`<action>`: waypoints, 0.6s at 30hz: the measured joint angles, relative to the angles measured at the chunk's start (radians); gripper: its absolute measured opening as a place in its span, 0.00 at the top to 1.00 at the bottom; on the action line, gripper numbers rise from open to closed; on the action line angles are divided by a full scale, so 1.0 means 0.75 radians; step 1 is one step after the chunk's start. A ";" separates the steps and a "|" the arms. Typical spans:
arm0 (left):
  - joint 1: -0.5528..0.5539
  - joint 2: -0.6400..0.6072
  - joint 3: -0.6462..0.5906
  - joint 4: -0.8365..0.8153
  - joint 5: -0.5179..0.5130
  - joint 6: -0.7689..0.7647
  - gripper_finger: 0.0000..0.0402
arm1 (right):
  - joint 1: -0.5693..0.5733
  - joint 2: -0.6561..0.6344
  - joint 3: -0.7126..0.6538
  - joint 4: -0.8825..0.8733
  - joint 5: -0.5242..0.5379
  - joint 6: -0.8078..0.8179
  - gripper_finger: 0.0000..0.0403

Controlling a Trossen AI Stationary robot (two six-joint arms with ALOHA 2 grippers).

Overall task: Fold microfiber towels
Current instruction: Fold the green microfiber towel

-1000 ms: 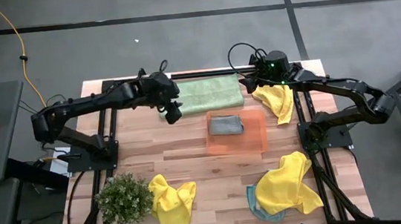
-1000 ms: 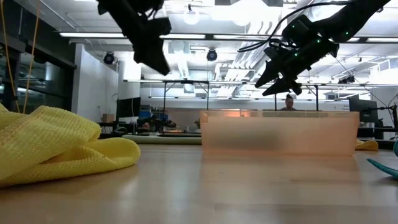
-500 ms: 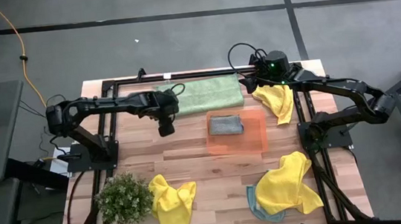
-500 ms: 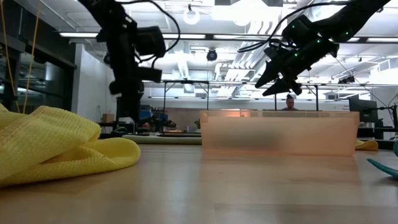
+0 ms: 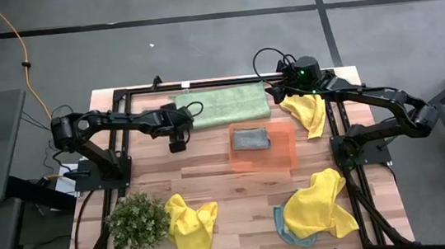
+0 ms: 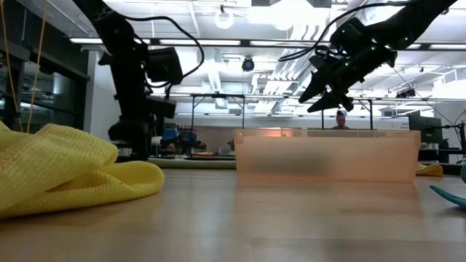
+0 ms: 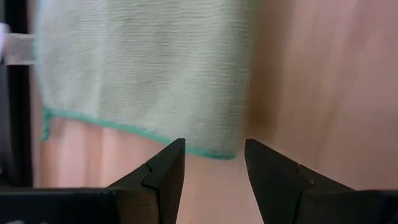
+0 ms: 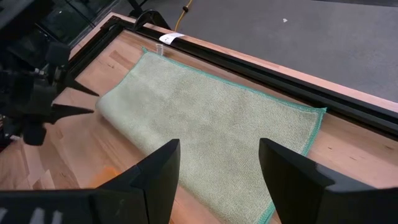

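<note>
A pale green towel (image 5: 225,105) lies flat on the table by the far edge. My left gripper (image 7: 214,163) is open and points steeply down, low over the towel's near left corner (image 7: 211,149); I see no touch. In the high view it stands at the towel's left end (image 5: 176,144). My right gripper (image 8: 217,163) is open and hangs above the towel's right end (image 5: 276,96). A folded grey-blue towel (image 5: 250,138) lies in the orange tray (image 5: 286,158). Crumpled yellow towels lie at the far right (image 5: 308,111), near right (image 5: 318,204) and near left (image 5: 191,223).
A potted plant (image 5: 139,220) stands at the near left. A teal towel (image 5: 281,226) shows under the near right yellow one. Black frame rails (image 5: 202,85) run along the far edge and both sides. Bare wood lies between the tray and the near towels.
My left gripper has come down from well above the table toward the left end of the green towel, drifting toward the table's left edge and tipping from a shallow slant to point steeply down. Its fingers stay open. The towels have not moved.
</note>
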 joint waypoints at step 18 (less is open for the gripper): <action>0.109 0.011 0.000 0.002 0.227 0.034 0.61 | 0.001 0.002 0.028 -0.034 -0.221 0.072 0.48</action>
